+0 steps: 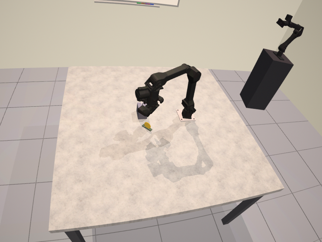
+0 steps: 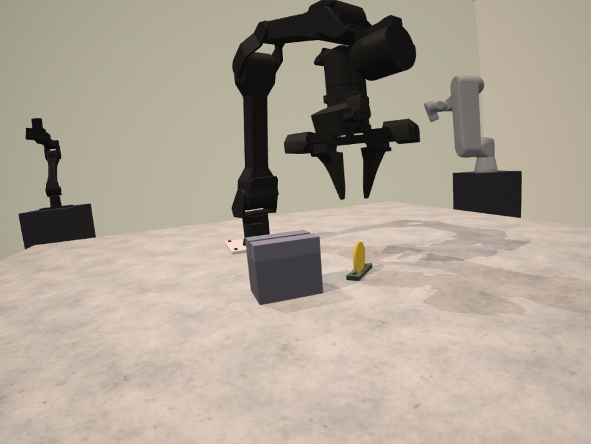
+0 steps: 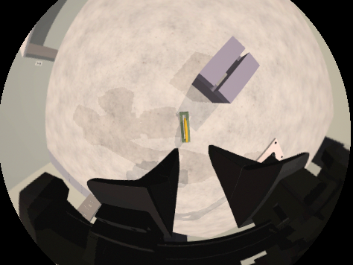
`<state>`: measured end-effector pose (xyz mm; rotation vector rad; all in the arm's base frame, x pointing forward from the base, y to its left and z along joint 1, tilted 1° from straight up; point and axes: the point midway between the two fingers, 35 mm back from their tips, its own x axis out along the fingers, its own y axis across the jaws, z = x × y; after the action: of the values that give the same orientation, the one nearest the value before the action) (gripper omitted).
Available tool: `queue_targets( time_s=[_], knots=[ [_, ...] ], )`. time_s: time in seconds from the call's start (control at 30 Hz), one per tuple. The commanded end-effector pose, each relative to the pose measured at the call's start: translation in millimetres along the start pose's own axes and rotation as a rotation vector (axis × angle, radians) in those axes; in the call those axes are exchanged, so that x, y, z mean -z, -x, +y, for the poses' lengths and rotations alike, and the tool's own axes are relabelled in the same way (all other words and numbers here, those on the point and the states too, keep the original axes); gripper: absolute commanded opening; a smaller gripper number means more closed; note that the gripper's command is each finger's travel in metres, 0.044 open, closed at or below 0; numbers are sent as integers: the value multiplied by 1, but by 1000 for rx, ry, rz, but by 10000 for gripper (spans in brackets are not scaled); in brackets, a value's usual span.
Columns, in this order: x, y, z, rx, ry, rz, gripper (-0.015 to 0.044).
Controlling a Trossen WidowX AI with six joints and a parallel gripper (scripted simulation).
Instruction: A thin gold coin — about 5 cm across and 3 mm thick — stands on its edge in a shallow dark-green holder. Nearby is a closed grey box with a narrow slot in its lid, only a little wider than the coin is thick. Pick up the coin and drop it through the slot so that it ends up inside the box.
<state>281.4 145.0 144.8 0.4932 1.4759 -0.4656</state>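
Hovering above the coin [image 2: 358, 256] — upright in its holder [image 2: 359, 272] — the end effector [image 2: 353, 193] (partly open) grips nothing.

The arm [image 2: 255, 119] arches over, claw [image 2: 353, 196] pointing straight down, fingers [image 2: 335, 173] partly apart, holding nothing

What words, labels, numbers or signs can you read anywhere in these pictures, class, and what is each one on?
None can be read.
The white board on the wall: only a short strip of coloured marks along its lower edge, too small to read as text.
The gold coin: plain face, no lettering visible.
The grey box: no label, only the slot in its lid.
The green holder and the gripper: no markings visible.
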Motion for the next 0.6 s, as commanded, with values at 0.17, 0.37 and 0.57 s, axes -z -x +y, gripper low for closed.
queue_targets(
  time_s=[0.17, 0.37, 0.57],
  knots=[
    [4, -33, 0, 12, 1, 16, 161],
    [4, -48, 1, 12, 1, 16, 161],
    [4, -53, 2, 12, 1, 16, 161]
  ],
)
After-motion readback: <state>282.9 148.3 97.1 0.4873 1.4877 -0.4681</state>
